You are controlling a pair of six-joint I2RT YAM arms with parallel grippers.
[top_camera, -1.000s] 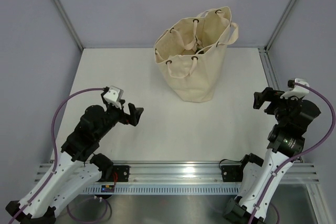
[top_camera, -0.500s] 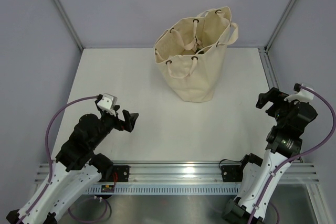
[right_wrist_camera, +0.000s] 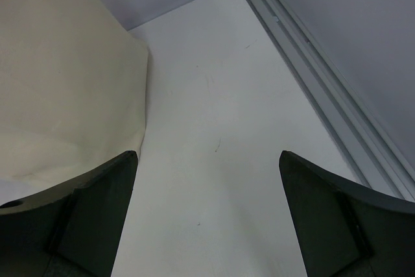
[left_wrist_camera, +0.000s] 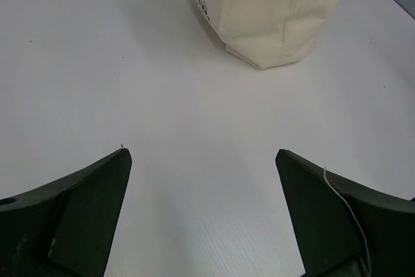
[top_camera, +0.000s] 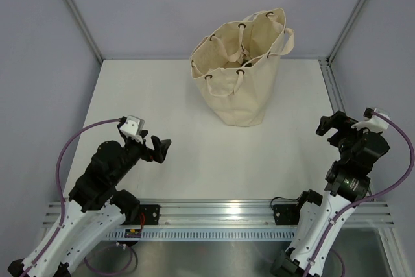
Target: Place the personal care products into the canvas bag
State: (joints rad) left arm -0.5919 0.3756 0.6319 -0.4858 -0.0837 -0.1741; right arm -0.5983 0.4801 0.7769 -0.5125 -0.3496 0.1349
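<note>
My left gripper and right gripper gape wide and empty over the white table's near corners, open tabletop leading to the cream canvas bag upright, mouth open, by the far edge

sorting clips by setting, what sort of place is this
Probably a lab robot test cell: a white table walled by plain grey panels, a left arm and right arm bolted to an aluminium rail, and a canvas bag as the prop.
</note>
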